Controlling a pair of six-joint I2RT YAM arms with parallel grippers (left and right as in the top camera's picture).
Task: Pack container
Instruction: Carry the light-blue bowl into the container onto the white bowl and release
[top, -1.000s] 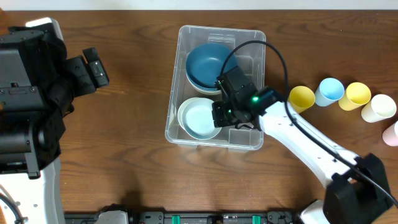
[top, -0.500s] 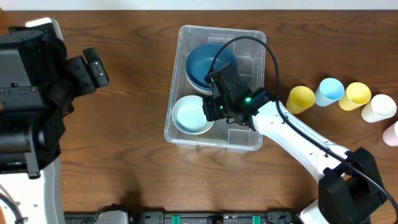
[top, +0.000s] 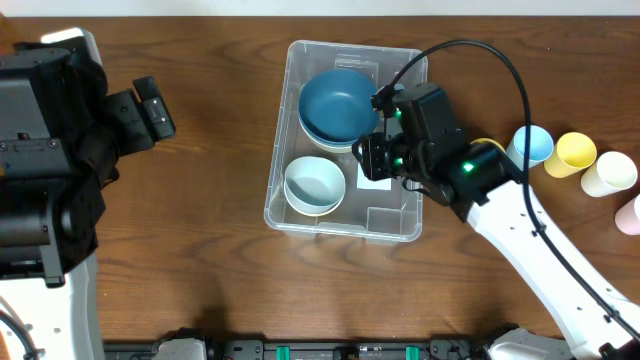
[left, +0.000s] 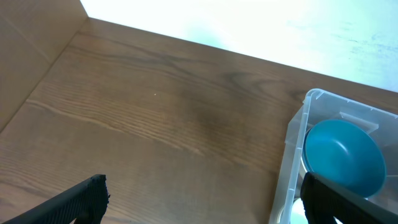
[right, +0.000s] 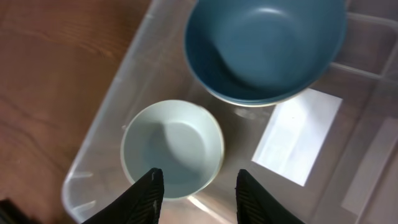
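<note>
In the middle of the surface (top: 200, 260) sits the container (top: 279, 170), a clear plastic bin with its long side running near to far. Inside it, a dark blue bowl (top: 336, 103) fills the far end, and a smaller pale blue bowl (top: 313, 186) sits upright in the near-left corner. From the right wrist cam the two look just beside each other, but I can't tell if the rims touch. A white label (right: 297, 134) shows on the bin's floor, right of the pale one.

My right pincer (top: 372, 160) hangs over the bin, roughly above that label. It's released, with its fingers (right: 148, 193) apart, nothing between them, and the pale bowl lying below.

The left pincer (top: 155, 108) is well off to the left over bare wood, spread wide and holding nothing. Its wrist cam catches just the bin's far-left corner and the dark bowl.

Right of the bin there's a row of cups (top: 553, 150) standing on the wood: yellow, light blue, yellow, cream, and a pink one cut off by the frame edge.
</note>
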